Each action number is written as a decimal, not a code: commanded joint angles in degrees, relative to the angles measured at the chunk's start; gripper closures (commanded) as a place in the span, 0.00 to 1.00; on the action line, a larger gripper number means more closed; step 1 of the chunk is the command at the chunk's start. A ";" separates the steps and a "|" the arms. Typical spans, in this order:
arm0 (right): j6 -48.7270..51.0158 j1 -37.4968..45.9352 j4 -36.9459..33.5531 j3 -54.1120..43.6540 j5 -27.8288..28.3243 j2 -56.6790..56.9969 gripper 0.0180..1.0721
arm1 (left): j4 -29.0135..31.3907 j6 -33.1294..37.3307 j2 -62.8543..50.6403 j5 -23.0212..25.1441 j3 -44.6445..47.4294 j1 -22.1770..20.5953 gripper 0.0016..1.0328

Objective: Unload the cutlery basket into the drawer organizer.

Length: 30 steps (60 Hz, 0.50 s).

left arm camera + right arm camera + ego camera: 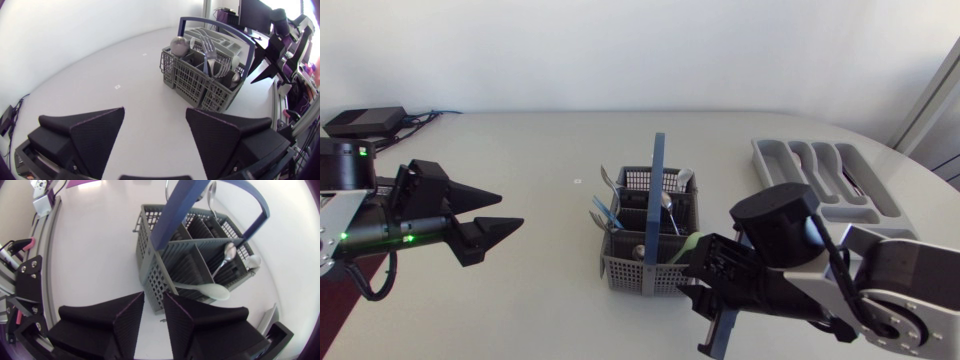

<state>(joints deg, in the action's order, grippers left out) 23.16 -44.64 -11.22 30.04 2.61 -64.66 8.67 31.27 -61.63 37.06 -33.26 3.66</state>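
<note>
Right fingers [131, 316] nearly closed, empty, just beside the grey plastic cutlery basket with blue handle [150, 265], mid-desk. Left fingers [95, 131] wide open, empty, well apart. We'd open right wider, pinch the pale plastic spoon [210, 289] by its stem and lift straight up.

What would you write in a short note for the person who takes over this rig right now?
Left gripper: open, empty, apart from the cutlery basket.
Right gripper: open by a narrow gap, nothing between its fingers, just before the basket's near wall.
Things: the basket stands between the two grippers and holds forks, metal spoons and a pale spoon. The drawer organizer lies beyond the right gripper.
Done: nothing I can confirm; the organizer's contents are unclear.
Left: move all cutlery from the basket to the organizer.
</note>
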 commanded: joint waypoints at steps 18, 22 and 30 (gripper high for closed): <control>5.67 10.54 7.62 -3.24 -7.45 -0.55 0.71 | -5.68 -4.11 -20.90 0.21 -13.33 -1.11 0.17; 6.29 13.44 7.71 -2.27 -4.90 -1.25 0.71 | -6.29 -5.43 -25.65 0.12 -17.02 -1.82 0.17; 6.02 13.88 7.18 -2.97 -3.40 -0.20 0.71 | -6.91 -7.10 -34.18 0.21 -24.66 -3.31 0.17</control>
<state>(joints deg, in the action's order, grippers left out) 28.16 -30.98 -4.43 27.42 -1.34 -64.95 2.50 26.24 -91.31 37.04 -53.63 1.43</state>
